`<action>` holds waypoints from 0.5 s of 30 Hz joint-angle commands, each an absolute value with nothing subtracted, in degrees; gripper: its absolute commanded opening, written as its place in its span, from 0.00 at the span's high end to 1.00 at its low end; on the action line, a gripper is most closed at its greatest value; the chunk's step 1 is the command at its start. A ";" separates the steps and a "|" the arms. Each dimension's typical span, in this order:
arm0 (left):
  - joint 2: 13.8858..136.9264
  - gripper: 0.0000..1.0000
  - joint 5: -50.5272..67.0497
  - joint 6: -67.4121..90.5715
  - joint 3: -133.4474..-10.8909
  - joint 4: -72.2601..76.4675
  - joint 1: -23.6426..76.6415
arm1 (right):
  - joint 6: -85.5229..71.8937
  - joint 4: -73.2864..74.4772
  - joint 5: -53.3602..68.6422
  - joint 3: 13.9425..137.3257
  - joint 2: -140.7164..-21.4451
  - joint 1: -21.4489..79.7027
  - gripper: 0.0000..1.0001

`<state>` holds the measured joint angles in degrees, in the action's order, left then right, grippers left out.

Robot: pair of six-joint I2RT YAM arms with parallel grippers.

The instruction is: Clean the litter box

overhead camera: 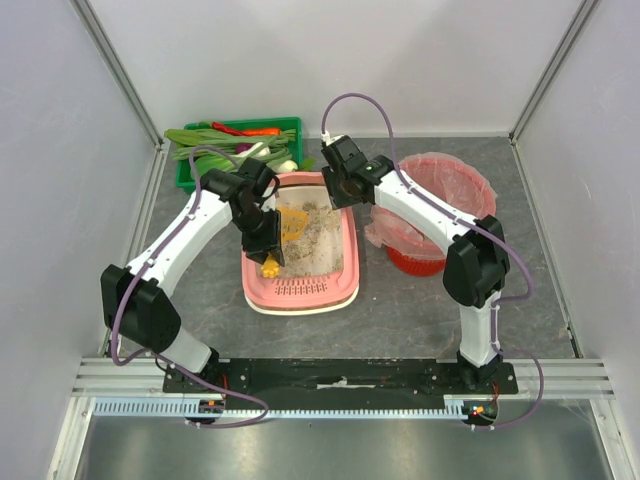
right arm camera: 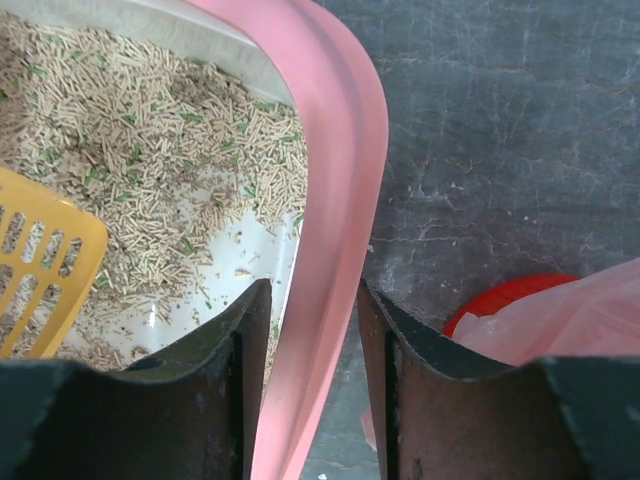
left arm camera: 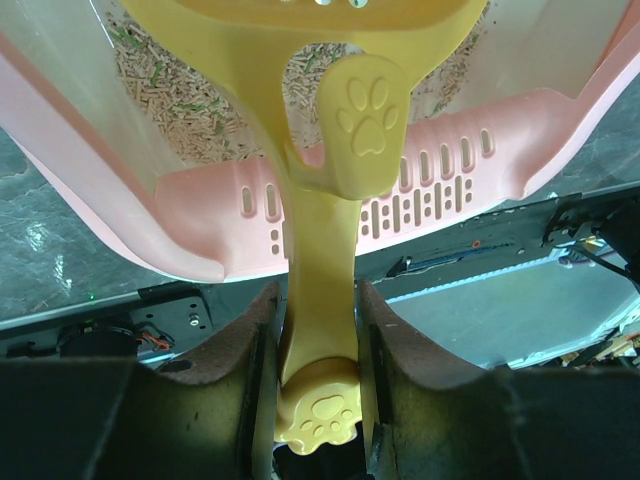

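On the grey worktop (overhead camera: 400,320) we see the pink litter box (overhead camera: 300,298) at the centre of the top view, its slotted ledge toward the bottom. A red bin (overhead camera: 418,262) stands just right of it and a green crate (overhead camera: 185,176) at upper left. Our right tool (right arm camera: 315,295) is closing around the box's upper-right rim. Our left tool (left arm camera: 320,300) is clamped on the handle of a yellow scoop (left arm camera: 320,200) over the litter (right arm camera: 150,130).

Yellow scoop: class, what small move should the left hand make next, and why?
Probably push the yellow scoop forward through the litter: the left hand grips its handle, its slotted blade is over the litter, and the right hand is closing around the rim of the litter box.
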<state>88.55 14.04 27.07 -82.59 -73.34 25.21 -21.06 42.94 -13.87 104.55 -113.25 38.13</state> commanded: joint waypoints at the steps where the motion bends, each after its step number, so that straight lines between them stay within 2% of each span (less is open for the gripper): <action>1: 88.59 0.98 14.33 24.43 -84.46 -72.51 25.40 | -21.36 44.65 -14.15 105.56 -114.70 38.93 0.53; 15: 87.45 0.98 14.50 23.12 -81.57 -71.37 25.40 | -23.20 49.65 -16.35 105.82 -114.52 41.04 0.67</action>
